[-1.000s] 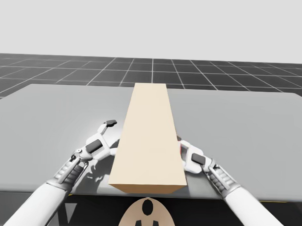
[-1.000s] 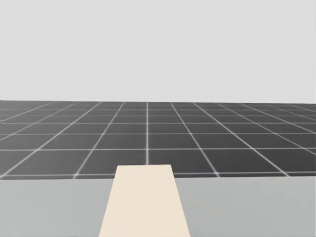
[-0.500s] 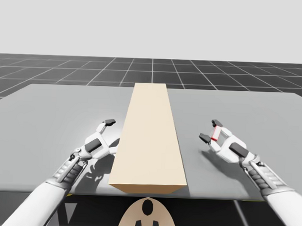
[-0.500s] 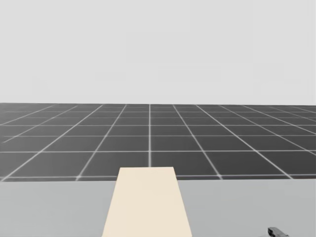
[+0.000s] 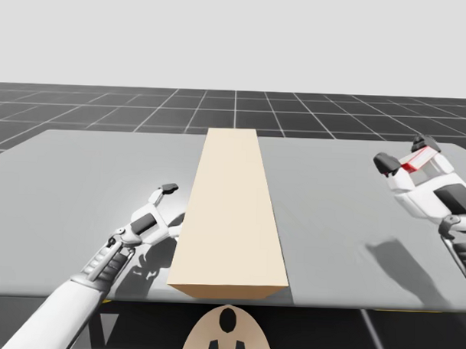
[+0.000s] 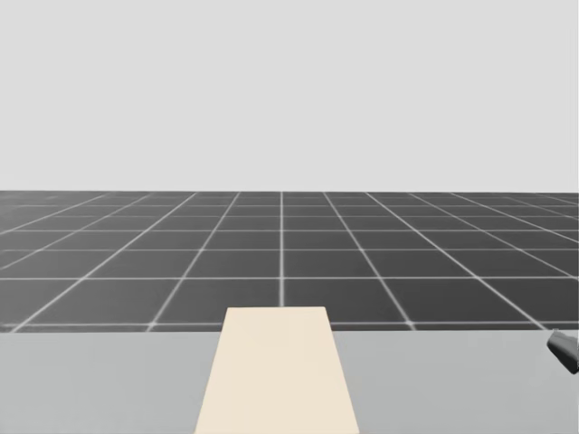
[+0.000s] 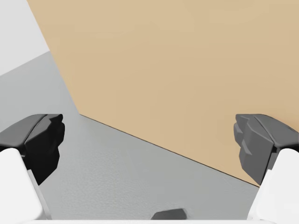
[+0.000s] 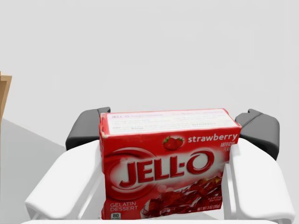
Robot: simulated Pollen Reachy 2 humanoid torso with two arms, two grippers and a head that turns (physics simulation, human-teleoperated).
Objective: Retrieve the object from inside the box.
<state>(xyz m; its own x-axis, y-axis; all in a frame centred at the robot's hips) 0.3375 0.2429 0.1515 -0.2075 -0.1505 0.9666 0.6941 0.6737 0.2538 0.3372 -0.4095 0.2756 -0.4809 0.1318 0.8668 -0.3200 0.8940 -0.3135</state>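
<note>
A long tan box [image 5: 230, 213] lies down the middle of the grey table [image 5: 79, 184]; its far end [image 6: 279, 362] shows in the head view. My right gripper [image 5: 406, 154] is raised at the far right, shut on a small red packet [image 5: 414, 158]. In the right wrist view the red packet [image 8: 168, 163] sits between both fingers [image 8: 70, 182], touching each. My left gripper [image 5: 171, 203] stands open against the box's left side, low over the table. In the left wrist view the tan box wall [image 7: 177, 65] lies just ahead of the open left gripper [image 7: 149, 144].
The table ends at a front edge near my torso and a far edge before a dark gridded floor [image 5: 105, 112]. Bare grey table [image 5: 331, 208] lies between the box and my right arm. A dark fingertip [image 6: 563, 345] enters the head view at the right edge.
My right gripper has drawn away from the box's right side, moved right and up, carrying the red packet. My head has turned slightly. The left arm has stayed put.
</note>
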